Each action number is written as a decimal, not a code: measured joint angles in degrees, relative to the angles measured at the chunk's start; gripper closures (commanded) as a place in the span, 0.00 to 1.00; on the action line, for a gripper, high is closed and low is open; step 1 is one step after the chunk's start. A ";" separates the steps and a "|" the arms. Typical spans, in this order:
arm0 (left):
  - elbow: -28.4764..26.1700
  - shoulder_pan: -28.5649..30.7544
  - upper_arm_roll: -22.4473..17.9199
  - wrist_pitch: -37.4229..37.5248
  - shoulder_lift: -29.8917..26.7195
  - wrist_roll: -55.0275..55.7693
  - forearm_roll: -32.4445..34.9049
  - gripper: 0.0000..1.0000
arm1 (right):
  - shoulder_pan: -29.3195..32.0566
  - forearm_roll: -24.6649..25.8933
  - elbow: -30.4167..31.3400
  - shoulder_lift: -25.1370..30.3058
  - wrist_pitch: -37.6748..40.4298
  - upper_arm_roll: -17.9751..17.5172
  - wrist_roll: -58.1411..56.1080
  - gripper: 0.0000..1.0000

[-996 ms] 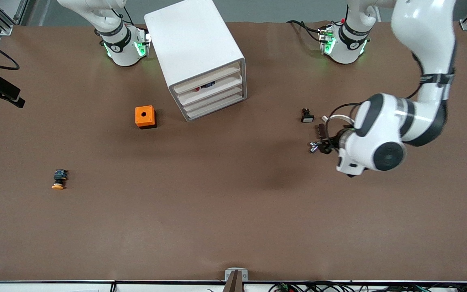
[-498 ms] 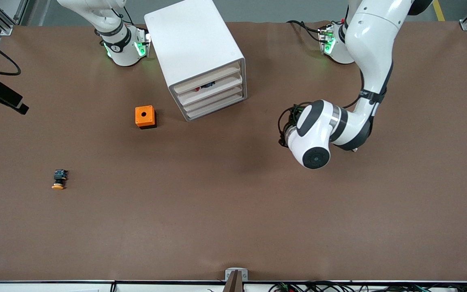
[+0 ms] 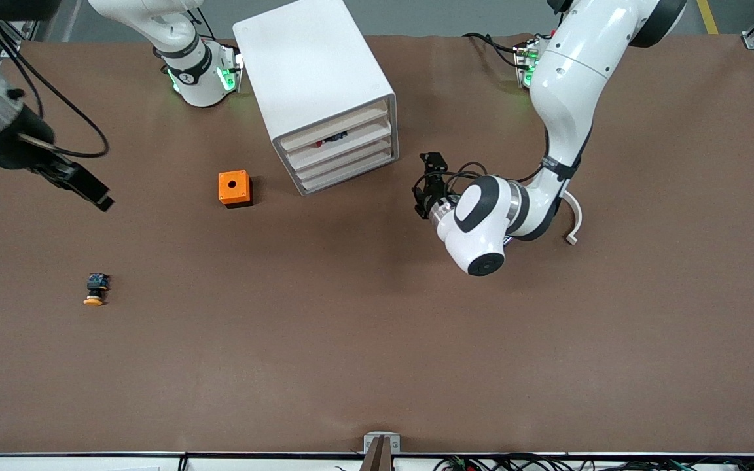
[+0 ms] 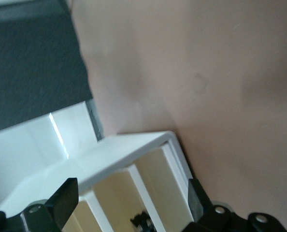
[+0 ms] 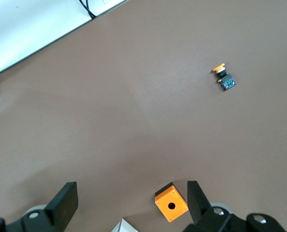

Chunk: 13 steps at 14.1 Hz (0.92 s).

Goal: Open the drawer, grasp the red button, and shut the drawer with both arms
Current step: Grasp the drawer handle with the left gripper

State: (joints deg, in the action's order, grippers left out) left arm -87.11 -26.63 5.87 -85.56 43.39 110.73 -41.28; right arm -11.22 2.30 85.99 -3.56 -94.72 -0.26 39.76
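Observation:
The white cabinet [image 3: 315, 78] stands near the robots' bases, its four drawers all pushed in. The drawer [image 3: 341, 148] is second from the top, and the button [image 3: 330, 138] shows inside it as a red and black speck. My left gripper [image 3: 422, 190] hovers open in front of the cabinet, a short way off, fingers pointing at the drawer fronts. The left wrist view shows the cabinet [image 4: 134, 150] between my left gripper's [image 4: 131, 203] fingers, with the button [image 4: 144, 221] dark inside. My right gripper [image 3: 88, 188] hangs open high over the right arm's end of the table.
An orange cube [image 3: 234, 188] with a hole sits beside the cabinet toward the right arm's end; the right wrist view also shows this cube [image 5: 171, 202]. A yellow-capped button [image 3: 95, 289] lies nearer the front camera; the right wrist view catches that yellow-capped button [image 5: 224, 77] too.
The left arm has swung from its end of the table to the front of the cabinet. The right gripper has moved farther in over the table. Both stay open.

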 measured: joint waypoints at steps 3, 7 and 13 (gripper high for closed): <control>1.16 -1.19 0.02 0.06 0.25 6.89 -6.54 0.49 | -4.37 1.99 0.00 -3.63 -1.62 -0.03 9.26 0.00; 2.67 -3.98 0.08 0.49 0.30 14.92 -13.60 0.52 | -8.48 3.76 -0.02 -7.70 -3.77 -0.02 20.22 0.00; 2.69 -7.46 0.07 0.48 2.40 18.67 -16.07 0.52 | -13.64 4.17 -0.44 -8.80 -0.75 0.00 23.13 0.00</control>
State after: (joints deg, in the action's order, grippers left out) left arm -84.42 -34.08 5.94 -85.08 45.80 129.40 -57.34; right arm -24.86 6.47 85.55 -12.36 -95.47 -0.26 62.89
